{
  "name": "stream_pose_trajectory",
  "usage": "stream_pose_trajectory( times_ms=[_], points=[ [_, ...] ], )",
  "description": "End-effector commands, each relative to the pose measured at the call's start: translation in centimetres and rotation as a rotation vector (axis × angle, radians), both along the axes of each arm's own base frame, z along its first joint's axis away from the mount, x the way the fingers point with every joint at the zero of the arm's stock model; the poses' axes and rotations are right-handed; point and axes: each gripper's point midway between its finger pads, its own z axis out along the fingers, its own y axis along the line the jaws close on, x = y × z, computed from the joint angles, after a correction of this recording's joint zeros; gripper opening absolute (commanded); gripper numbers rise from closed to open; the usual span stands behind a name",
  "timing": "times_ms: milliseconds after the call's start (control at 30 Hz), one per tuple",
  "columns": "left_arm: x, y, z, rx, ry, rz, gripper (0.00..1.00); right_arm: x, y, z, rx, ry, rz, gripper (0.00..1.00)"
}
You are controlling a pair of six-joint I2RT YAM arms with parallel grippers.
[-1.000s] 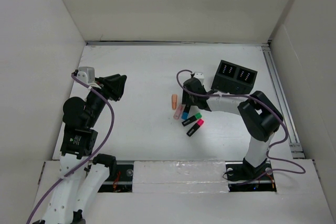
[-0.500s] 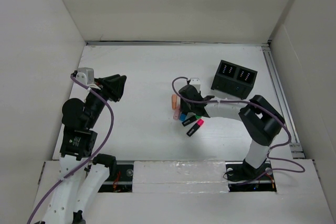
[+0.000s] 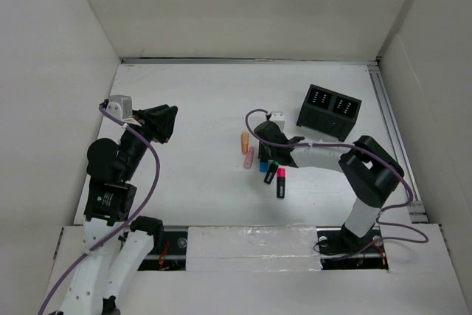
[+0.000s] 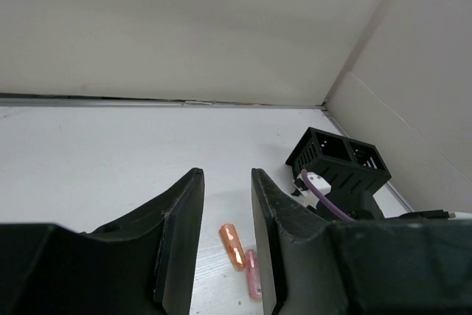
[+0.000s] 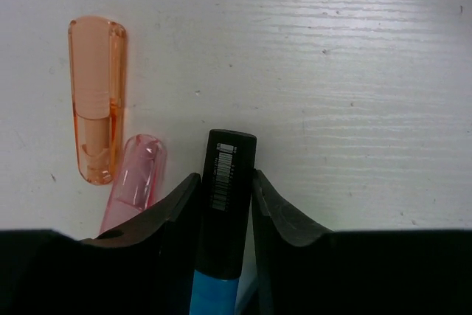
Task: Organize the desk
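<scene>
White desk (image 3: 199, 101) fills the top view, with markers (image 3: 281, 184) near its middle and a black box (image 3: 330, 111) behind them. The left gripper (image 3: 165, 122) hangs well apart. From the left wrist, its fingers (image 4: 177, 241) are apart, holding nothing. From the right wrist, the right gripper (image 5: 226, 178) pinches a blue marker (image 5: 230, 154); a pink highlighter (image 5: 139, 178) and orange highlighter (image 5: 97, 101) lie beside it

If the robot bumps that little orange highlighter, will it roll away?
Probably not: the orange highlighter looks flat-sided and smooth, lying on its side on the flat desk, so a nudge might just slide it. It looks hollow and see-through, so likely very light.
</scene>
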Motion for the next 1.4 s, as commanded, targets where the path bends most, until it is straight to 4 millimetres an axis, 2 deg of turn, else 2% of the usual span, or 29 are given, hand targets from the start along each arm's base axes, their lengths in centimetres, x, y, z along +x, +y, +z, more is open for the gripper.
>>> stream_pose_trajectory(
  times_ms=[0,133,167,233,267,300,333,367,433,533,567,600,633,667,700,800,833,900,933,1000,1067,1233,1367],
  points=[
    [-0.2,-0.2,0.8,-0.009,-0.043,-0.016,0.28,-0.4,1.0,-1.7,-0.016,0.070,0.052,0.36],
    [-0.2,-0.2,0.9,-0.007,-0.044,-0.015,0.28,0.5,1.1,-1.4,-0.025,0.052,0.052,0.29],
    [-0.1,-0.2,0.8,-0.007,-0.041,-0.011,0.29,0.5,1.3,-1.4,-0.020,0.054,0.061,0.21],
    [-0.2,-0.3,0.8,-0.008,-0.042,-0.017,0.29,1.1,1.3,-1.5,-0.013,0.048,0.060,0.14],
    [-0.3,-0.4,0.8,-0.007,-0.043,-0.023,0.29,1.3,1.5,-1.0,-0.004,0.037,0.061,0.10],
    [-0.3,-0.4,0.8,-0.007,-0.045,-0.023,0.29,2.3,1.5,-0.2,0.021,0.004,0.046,0.09],
    [-0.1,-0.3,0.6,-0.007,-0.037,-0.020,0.29,3.7,1.5,3.1,0.089,-0.074,0.029,0.08],
    [-0.1,-0.3,0.8,-0.007,-0.040,-0.020,0.29,3.7,1.5,3.1,0.089,-0.074,0.028,0.08],
    [-0.1,-0.4,0.7,-0.006,-0.037,-0.022,0.29,5.6,2.1,8.0,0.185,-0.192,0.036,0.08],
    [0.0,-0.3,0.7,-0.004,-0.037,-0.015,0.29,7.7,0.6,12.6,0.219,-0.296,-0.001,0.09],
    [0.0,-0.2,0.6,-0.004,-0.035,-0.014,0.29,8.6,-0.4,14.7,0.239,-0.339,-0.026,0.09],
    [0.0,-0.3,0.6,-0.005,-0.033,-0.014,0.29,9.1,-1.1,15.8,0.244,-0.363,-0.040,0.09],
    [-0.1,-0.3,0.7,-0.005,-0.036,-0.020,0.29,10.1,-2.6,17.4,0.244,-0.402,-0.078,0.09],
    [-0.1,-0.3,0.7,-0.005,-0.039,-0.020,0.29,10.1,-2.7,18.0,0.248,-0.414,-0.080,0.09],
    [-0.1,-0.4,0.6,-0.005,-0.036,-0.021,0.29,10.9,-4.6,18.6,0.247,-0.429,-0.120,0.09],
    [0.1,-0.4,0.6,-0.005,-0.031,-0.020,0.29,11.7,-7.7,20.9,0.267,-0.488,-0.187,0.10],
    [0.0,-0.6,0.5,-0.003,-0.032,-0.032,0.29,12.4,-9.8,21.6,0.253,-0.510,-0.230,0.10],
    [0.0,-0.6,0.6,-0.005,-0.034,-0.032,0.29,13.4,-12.8,23.0,0.218,-0.559,-0.317,0.11],
    [0.0,-0.5,0.6,-0.006,-0.034,-0.031,0.29,14.0,-15.1,23.5,0.193,-0.574,-0.367,0.11],
    [0.0,-0.5,0.6,-0.004,-0.033,-0.028,0.29,14.8,-17.3,24.4,0.172,-0.608,-0.424,0.11],
    [-0.1,-0.5,0.7,-0.005,-0.037,-0.029,0.29,15.5,-19.7,25.1,0.130,-0.637,-0.489,0.12],
    [0.0,-0.4,0.6,-0.003,-0.034,-0.021,0.29,17.1,-22.8,25.1,0.045,-0.665,-0.580,0.12],
    [0.1,-0.3,0.5,0.000,-0.031,-0.015,0.29,18.2,-24.6,23.4,-0.029,-0.652,-0.639,0.12]
  ],
)
